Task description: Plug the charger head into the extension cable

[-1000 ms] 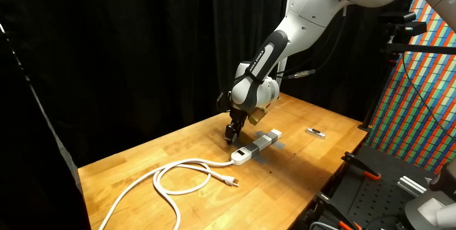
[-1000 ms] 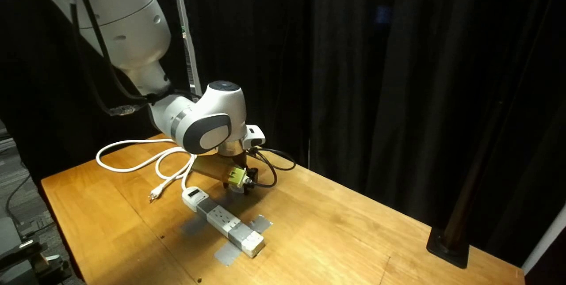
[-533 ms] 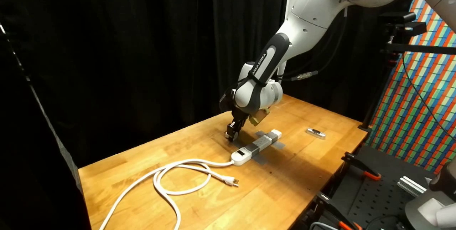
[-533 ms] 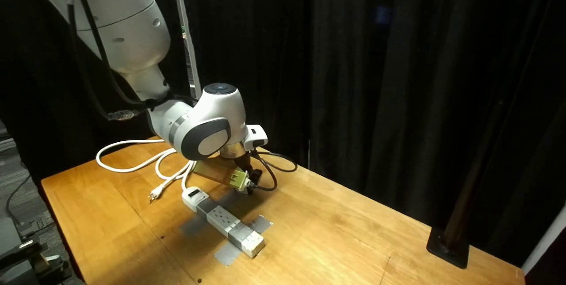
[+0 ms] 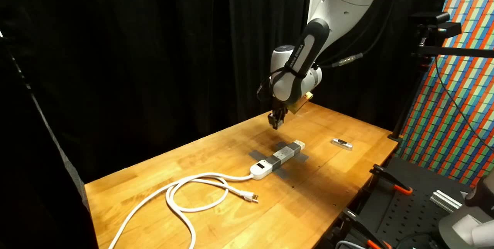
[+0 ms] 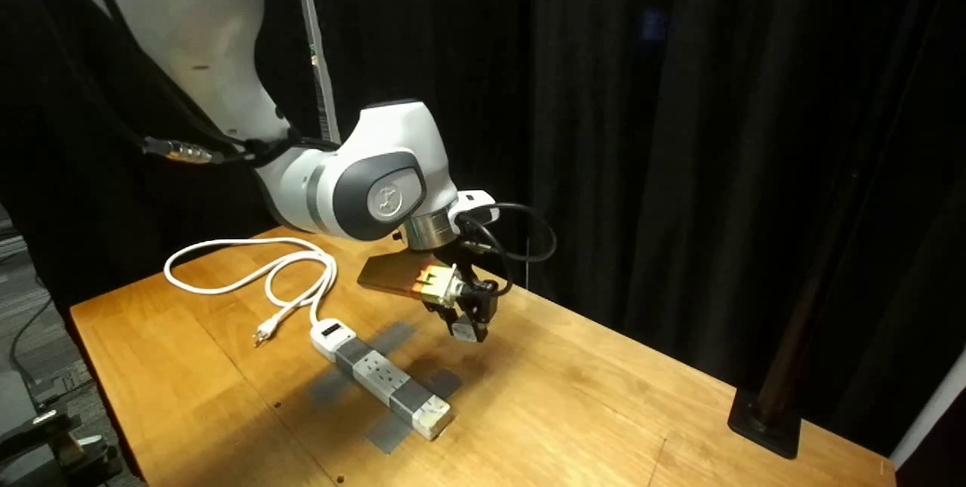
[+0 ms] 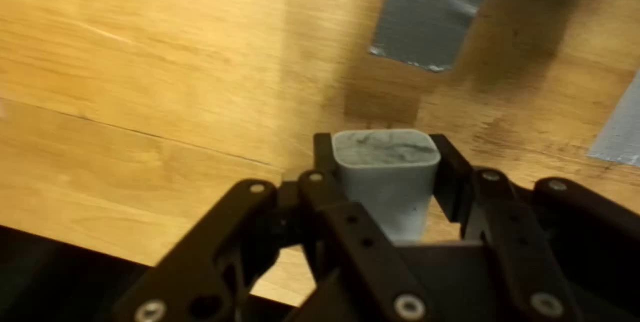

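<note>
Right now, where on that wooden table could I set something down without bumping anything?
The widest bare stretch of table lies between the socket bar and the black stand base. Another lies between the white plug and the lower clamp. It's crowded around the taped bar, where the jaws hold the charger head in midair, and among the cord loops.

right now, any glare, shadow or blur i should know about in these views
Wrist view: the charger head looks crisper than the table, glare on the grey tape; both exterior views: soft shadow below the claw, black curtain too dark for much detail.
</note>
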`<state>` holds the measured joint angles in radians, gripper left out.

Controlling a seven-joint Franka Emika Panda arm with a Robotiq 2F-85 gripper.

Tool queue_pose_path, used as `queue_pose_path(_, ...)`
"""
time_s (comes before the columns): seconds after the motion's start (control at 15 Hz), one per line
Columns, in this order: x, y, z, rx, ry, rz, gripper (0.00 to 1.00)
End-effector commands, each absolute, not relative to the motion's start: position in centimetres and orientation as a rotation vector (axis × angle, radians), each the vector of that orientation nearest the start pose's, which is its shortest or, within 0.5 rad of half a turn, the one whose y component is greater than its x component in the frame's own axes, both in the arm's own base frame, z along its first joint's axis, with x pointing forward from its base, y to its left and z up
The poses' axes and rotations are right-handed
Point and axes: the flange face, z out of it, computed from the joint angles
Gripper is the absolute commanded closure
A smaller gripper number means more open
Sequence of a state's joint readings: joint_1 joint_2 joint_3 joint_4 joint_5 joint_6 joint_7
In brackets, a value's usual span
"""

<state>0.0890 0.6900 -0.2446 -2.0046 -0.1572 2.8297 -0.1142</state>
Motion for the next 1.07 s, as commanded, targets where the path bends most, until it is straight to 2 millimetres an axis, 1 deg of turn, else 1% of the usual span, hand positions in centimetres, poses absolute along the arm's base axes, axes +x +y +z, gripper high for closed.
queue_pose_path(0.0, 59.0, -11.4, 16.6, -3.476, -0.048, -0.029, 0.77)
queue_pose_path(0.13, 58.3, -12.7, 15.8, -3.523, 0.088, 0.132, 0.77)
queue_pose_path(0.2, 57.6, -13.0, 15.0, -3.533, 0.141, 0.233, 0.77)
queue_pose_path(0.33, 56.3, -12.4, 13.5, -3.481, 0.187, 0.454, 0.77)
queue_pose_path(0.53, 55.5, -10.8, 11.6, -3.374, 0.183, 0.661, 0.77)
queue_pose_path(0.67, 55.0, -10.1, 10.6, -3.295, 0.189, 0.783, 0.77)
queue_pose_path(0.8, 54.7, -9.6, 10.1, -3.214, 0.207, 0.89, 0.77)
queue_pose_path(1.0, 54.4, -9.7, 9.6, -3.129, 0.276, 1.024, 0.77)
